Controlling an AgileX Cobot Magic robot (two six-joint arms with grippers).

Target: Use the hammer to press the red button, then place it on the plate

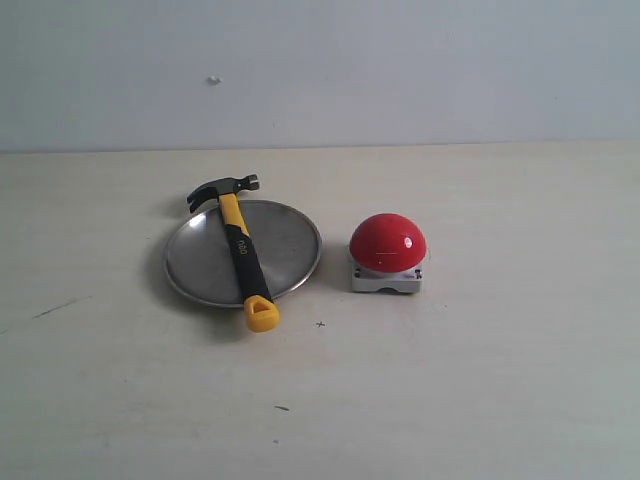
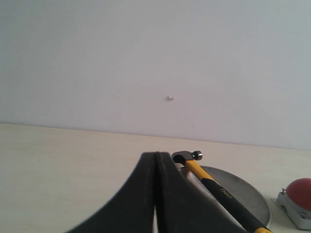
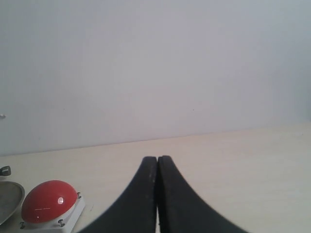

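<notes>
Hammer (image 1: 240, 245): small claw type, dark metal head, handle yellow near the head, black grip w/ pale lettering too small to read, yellow looped end. You'll find it lying across the plate (image 1: 290, 245), over the plate's middle in ext. view. Head and claw overhang the far rim; the looped end sticks out past the near rim over the counter (image 1: 480, 380).

Plate: round, shallow, brushed silver, dull reflections. Red button (image 1: 387, 242): glossy dome on a low grey-white square base, just right of the plate, not touching it.

Left end effector (image 2: 155, 160): black fingers pressed together, nothing between them. Right end effector (image 3: 157, 159): same, fingers pressed together, empty.

Hidden / cut off:
- Left wrist view: the end effector covers part of the plate; looped end and the button run off the frame edge.
- Right wrist view: you get only a sliver of the plate and a bit of hammer head at the frame edge; button base partly cropped.
- Small speck (image 1: 213, 80) on the wall (image 1: 450, 70), can't tell what it is.
</notes>
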